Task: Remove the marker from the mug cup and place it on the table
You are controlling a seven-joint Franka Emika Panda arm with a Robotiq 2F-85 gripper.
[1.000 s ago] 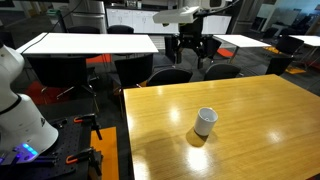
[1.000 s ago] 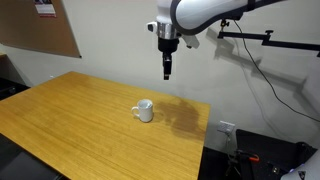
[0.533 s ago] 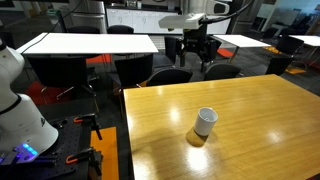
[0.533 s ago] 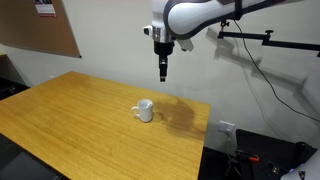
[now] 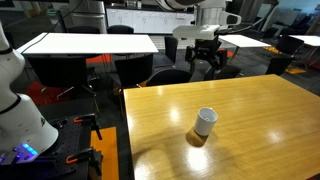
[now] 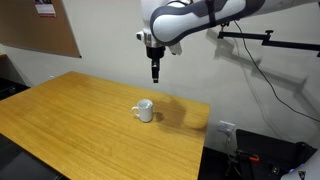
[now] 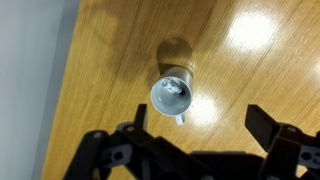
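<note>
Claw (image 7: 200,128): spread wide, empty, hanging high.
Mug cup (image 7: 172,95): upright on table (image 6: 80,125); marker inside.
Approach: centre over rim, descend vertically, avoid walls.

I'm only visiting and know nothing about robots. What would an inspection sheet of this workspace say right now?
Surface: wooden table, glossy, with light glare.
Job's things: white mug cup upright, well in from the table's edges; marker visible inside it.
Clutter: nothing seen.
Grippers: gripper open, hanging in the air above the mug cup, touching nothing.
Cables: dark cable looping along the wall.
Surroundings: white-topped tables, black chairs, corkboard.
</note>
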